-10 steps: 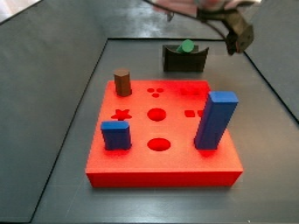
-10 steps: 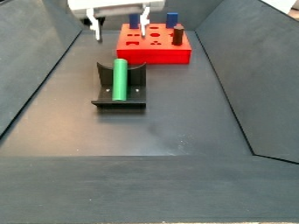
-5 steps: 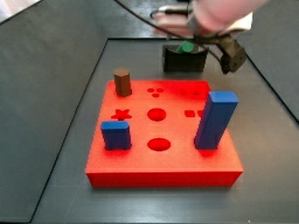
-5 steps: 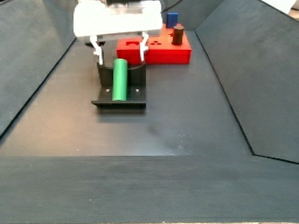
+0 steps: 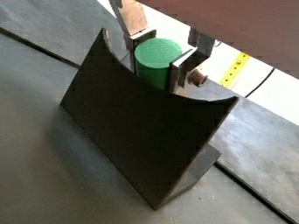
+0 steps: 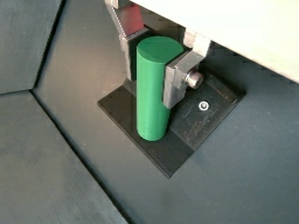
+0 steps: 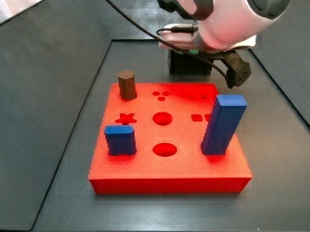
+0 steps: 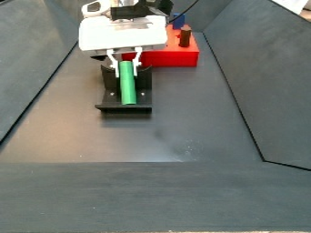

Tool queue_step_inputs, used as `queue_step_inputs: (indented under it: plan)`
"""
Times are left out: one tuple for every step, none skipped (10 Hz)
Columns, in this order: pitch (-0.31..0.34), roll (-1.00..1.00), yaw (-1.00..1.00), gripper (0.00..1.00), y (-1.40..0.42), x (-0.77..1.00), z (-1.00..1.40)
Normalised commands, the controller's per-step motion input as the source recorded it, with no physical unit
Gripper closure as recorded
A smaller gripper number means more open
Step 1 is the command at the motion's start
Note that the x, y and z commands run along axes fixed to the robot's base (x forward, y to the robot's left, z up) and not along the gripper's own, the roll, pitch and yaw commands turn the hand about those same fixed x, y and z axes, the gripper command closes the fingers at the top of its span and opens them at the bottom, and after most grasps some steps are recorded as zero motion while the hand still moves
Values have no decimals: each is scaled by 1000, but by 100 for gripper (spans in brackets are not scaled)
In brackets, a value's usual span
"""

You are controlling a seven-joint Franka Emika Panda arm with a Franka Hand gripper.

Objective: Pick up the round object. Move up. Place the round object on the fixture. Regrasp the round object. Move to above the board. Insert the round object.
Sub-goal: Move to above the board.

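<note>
Since half a second ago, we note the hand [image 8: 123,65] has come down over the fixture [image 8: 125,102]. Its fingers [image 6: 177,77] straddle the green peg [image 6: 155,89] lying there; closure cannot be told. Regrasp pending; board [image 7: 169,168] insertion remains.

On the one red board [image 7: 169,172] stand two blue blocks, a tall one [image 7: 223,125] and a short one [image 7: 119,140], plus one brown cylinder [image 7: 127,85]. One green peg [image 8: 123,80] lies on one dark fixture [image 8: 124,107], with one gripper [image 8: 123,60] over it. The board shows perhaps eight empty holes, though the small ones blur together.
</note>
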Motion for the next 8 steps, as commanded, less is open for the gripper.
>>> queue_step_inputs:
  plan:
    - [117, 84, -423, 100, 32, -48, 1000]
    - [122, 75, -408, 100, 31, -50, 1000]
    - [151, 43, -297, 100, 30, -58, 1000]
    - [174, 27, -241, 100, 30, -58, 1000]
    - [231, 1, -114, 100, 29, -55, 1000]
    - [251, -11, -66, 100, 27, -55, 1000]
    - [270, -29, -1, 100, 25, -53, 1000]
    - [262, -44, 73, 100, 22, -51, 1000]
